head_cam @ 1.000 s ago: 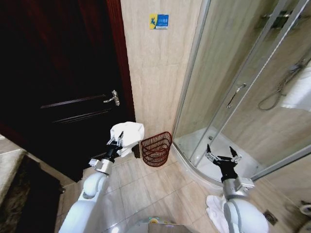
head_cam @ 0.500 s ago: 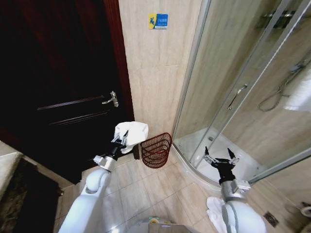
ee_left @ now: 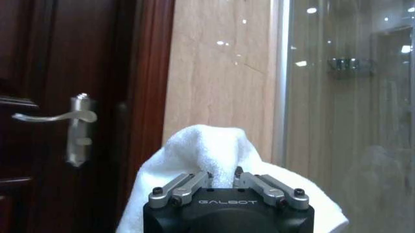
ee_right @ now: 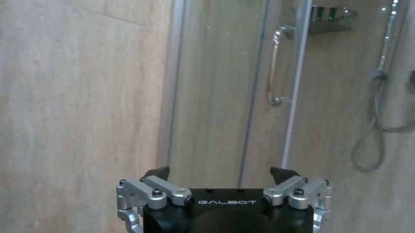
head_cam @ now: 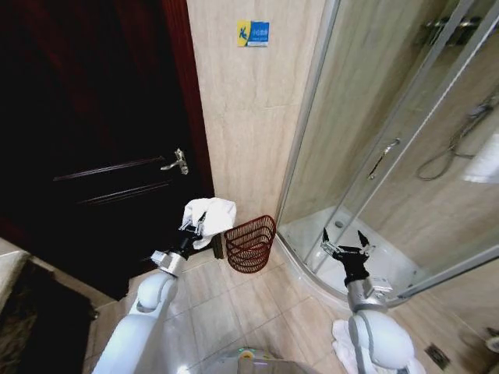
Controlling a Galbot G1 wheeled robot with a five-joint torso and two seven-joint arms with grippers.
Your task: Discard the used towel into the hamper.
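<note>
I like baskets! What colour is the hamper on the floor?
Reddish-brown open weave, clearest in the head view: hamper.

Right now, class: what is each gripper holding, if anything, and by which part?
The left gripper is shut on the towel, pinching a bunched fold near its lower middle. The right gripper is open and holds nothing.

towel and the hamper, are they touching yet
Cannot tell. In the head view the towel, held in the left end effector, hangs beside the hamper rim; a gap isn't plain.
</note>
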